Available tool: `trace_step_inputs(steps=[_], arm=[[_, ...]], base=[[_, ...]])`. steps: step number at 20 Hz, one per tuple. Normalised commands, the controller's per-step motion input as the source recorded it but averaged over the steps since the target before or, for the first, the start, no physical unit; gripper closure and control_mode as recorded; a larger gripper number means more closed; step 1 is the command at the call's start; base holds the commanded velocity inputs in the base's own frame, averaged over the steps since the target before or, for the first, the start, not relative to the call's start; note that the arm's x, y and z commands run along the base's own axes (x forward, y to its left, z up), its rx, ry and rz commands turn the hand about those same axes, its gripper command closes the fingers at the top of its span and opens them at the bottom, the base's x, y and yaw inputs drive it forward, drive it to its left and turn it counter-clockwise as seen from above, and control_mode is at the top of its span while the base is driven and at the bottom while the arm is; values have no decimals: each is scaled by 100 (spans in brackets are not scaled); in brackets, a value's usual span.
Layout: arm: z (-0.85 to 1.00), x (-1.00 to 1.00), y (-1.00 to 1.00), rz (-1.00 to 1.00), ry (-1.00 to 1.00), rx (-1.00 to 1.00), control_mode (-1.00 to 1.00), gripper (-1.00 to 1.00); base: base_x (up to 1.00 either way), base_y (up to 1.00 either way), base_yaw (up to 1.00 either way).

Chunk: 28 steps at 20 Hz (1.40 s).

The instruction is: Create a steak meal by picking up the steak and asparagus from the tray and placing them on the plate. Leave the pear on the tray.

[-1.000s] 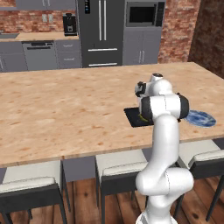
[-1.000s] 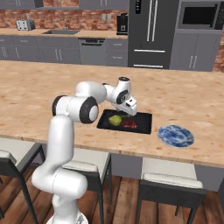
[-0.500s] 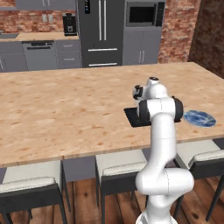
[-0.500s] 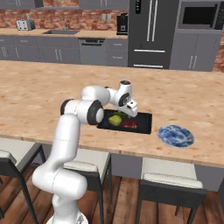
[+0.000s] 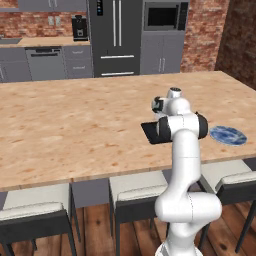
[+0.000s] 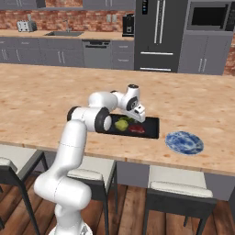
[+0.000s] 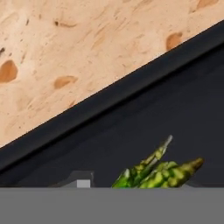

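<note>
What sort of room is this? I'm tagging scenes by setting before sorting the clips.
A rendered home kitchen, it seems: a dark refrigerator and a built-in microwave stand along the brick back wall, a sink sits in the far worktop, and the arm works at a wooden island counter with stools.

In the left base view, most of the tray is covered by the white arm, so only its near left corner is seen and the foods on it are hidden. The gripper itself is masked there by the wrist, and how its jaws stand cannot be told. In the right base view, the gripper is seen low over the tray, but its fingertips are too small to be made out; the asparagus is partly screened there by the hand, and the pear and steak are in plain view. In the hand view, the asparagus is cut off at the bottom, with only its tips shown.
</note>
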Motion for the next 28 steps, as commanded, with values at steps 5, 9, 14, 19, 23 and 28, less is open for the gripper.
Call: trace_step_inputs(steps=[5,9,14,19,23,28], arm=[[14,-62,0,-9,-15,0,-100,100],[77,-100,0,-11,-16,0,-100,100],[91,-95,-10,-12,-13,0,-100,100],[89,-35,-30,-11,-6,0,-100,100],[47,-21,-66,-17,1,0,-100,100],[2,-35,-97,-28,1,0,-100,100]], base=[[0,0,0],[0,0,0],[0,0,0],[0,0,0],[0,0,0],[0,0,0]])
